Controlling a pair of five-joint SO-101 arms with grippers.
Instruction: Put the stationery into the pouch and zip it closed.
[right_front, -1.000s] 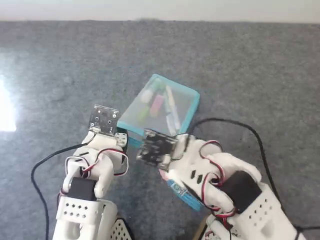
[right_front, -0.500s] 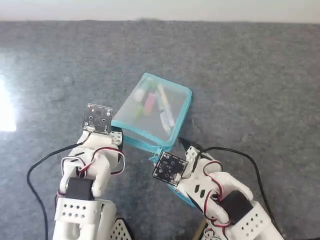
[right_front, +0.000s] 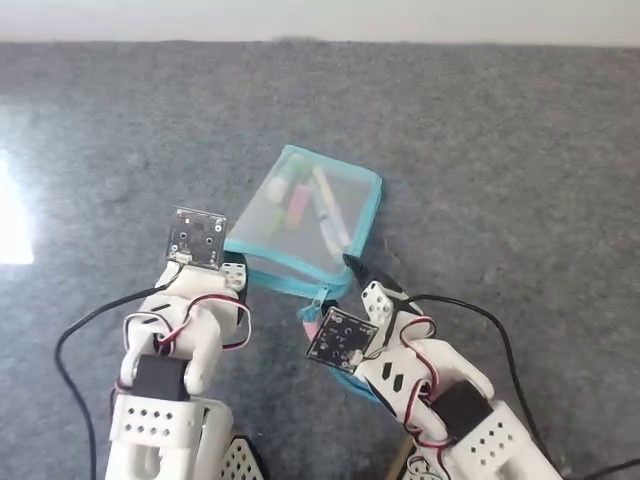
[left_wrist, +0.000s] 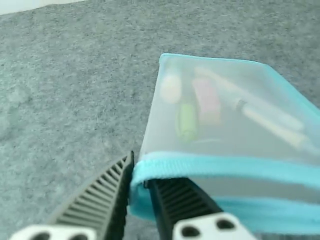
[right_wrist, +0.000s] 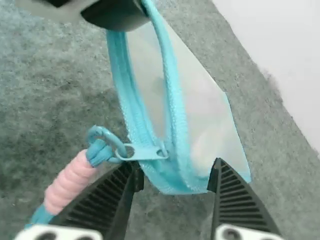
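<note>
pouch (right_front: 300, 215): translucent, teal trim, corner pinched in my left gripper (left_wrist: 140, 172)
stationery (left_wrist: 207, 100): pens, markers inside
zipper pull (right_wrist: 145, 151): near pouch end

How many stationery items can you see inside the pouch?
5, seen through the pouch's clear side: pale stub at the far corner, green marker and pink piece mid-pouch, two pale pens alongside them. Others may be hidden.

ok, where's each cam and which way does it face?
High view: overhead, looking down on grey table; left arm, right arm show.
Left wrist view: on that arm, facing along left tool clamped on translucent teal-edged zip pouch.
Right wrist view: on right arm, facing past open right tool at teal zipper pull.
All three share the pouch.
</note>
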